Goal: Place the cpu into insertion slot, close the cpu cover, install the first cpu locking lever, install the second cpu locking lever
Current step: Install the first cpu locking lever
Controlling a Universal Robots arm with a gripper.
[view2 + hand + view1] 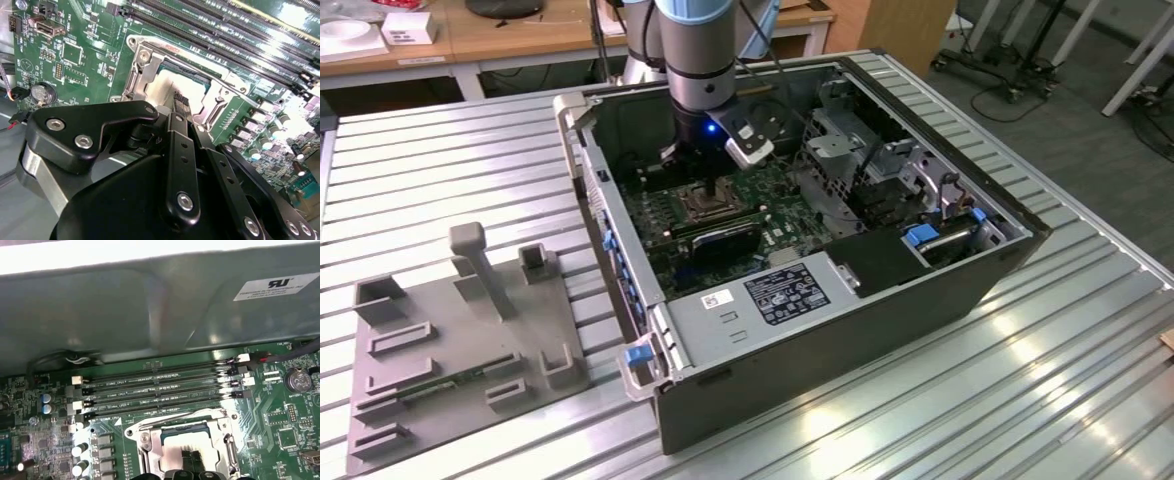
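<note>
A: Where is the arm sitting right now?

B: In the exterior view it is reaching straight down into the open computer case (pixel 881 250), with the gripper (pixel 707 193) hanging directly over the insertion slot (pixel 708 207) on the green motherboard (pixel 761 215).

A: And the fingers?

B: In the second wrist view the gripper (pixel 180 102) is showing its fingers (pixel 181 107) drawn together into one narrow black tip, and that tip is resting on or just above the cpu (pixel 165 90). I cannot tell whether it is actually touching.

A: So the cpu is lying in the socket?

B: Yes. The pale chip is lying flat inside the insertion slot (pixel 150 70), and the cpu cover (pixel 142 62) is sitting down around it, framing it through its window. The first wrist view is showing the same: the cpu (pixel 177 452) inside the cpu cover (pixel 150 432), with the long black memory slots (pixel 160 390) running just beside it.

A: Anything outside the case?

B: A grey fixture tray (pixel 454 340) is lying on the slatted metal table (pixel 1067 360), well apart, on the exterior view's left.
</note>
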